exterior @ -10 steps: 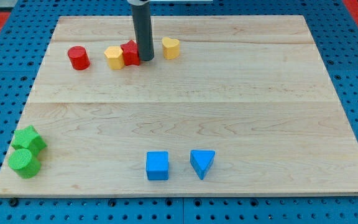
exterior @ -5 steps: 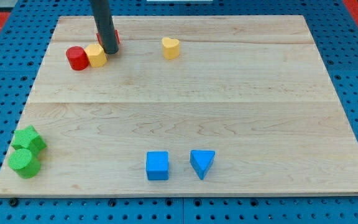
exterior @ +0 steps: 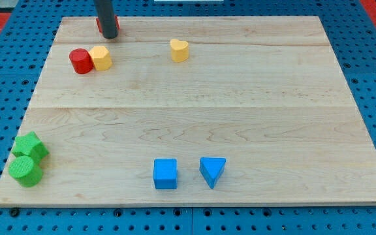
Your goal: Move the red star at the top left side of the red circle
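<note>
The red circle (exterior: 80, 61) stands near the board's top left, with a yellow hexagon block (exterior: 100, 57) touching its right side. The red star (exterior: 99, 25) is near the board's top edge, up and right of the red circle; only thin slivers of it show on either side of my rod. My tip (exterior: 109, 36) rests right against the star, covering most of it, above the yellow hexagon.
A yellow heart (exterior: 179, 49) lies right of the hexagon. A green block (exterior: 31, 146) and a green cylinder (exterior: 25, 170) sit at the bottom left. A blue cube (exterior: 165, 173) and a blue triangle (exterior: 212, 170) sit at the bottom middle. The wooden board (exterior: 194, 111) lies on blue pegboard.
My tip pushed the red star and the yellow hexagon left, leaving the hexagon against the red circle. It then moved up toward the board's top edge with the star.
</note>
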Controlling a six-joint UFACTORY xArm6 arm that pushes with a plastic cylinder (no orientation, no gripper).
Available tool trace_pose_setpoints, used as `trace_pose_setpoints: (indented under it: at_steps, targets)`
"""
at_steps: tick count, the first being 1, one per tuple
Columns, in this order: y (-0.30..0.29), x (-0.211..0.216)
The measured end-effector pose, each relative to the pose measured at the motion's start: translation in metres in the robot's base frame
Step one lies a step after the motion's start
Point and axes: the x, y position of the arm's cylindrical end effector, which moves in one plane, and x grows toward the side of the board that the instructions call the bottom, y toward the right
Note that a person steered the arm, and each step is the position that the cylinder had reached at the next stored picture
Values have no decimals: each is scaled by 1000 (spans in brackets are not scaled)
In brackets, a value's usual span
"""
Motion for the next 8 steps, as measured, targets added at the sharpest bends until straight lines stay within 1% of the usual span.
trace_pose_setpoints:
  at_steps: [1,2,3,4,6,7,8]
  targets:
    - [72,44]
    - [87,-5]
    - [59,-51]
    - [14,-56]
    - [-49,-34]
    - [-108,-16]
    - [-127,-6]
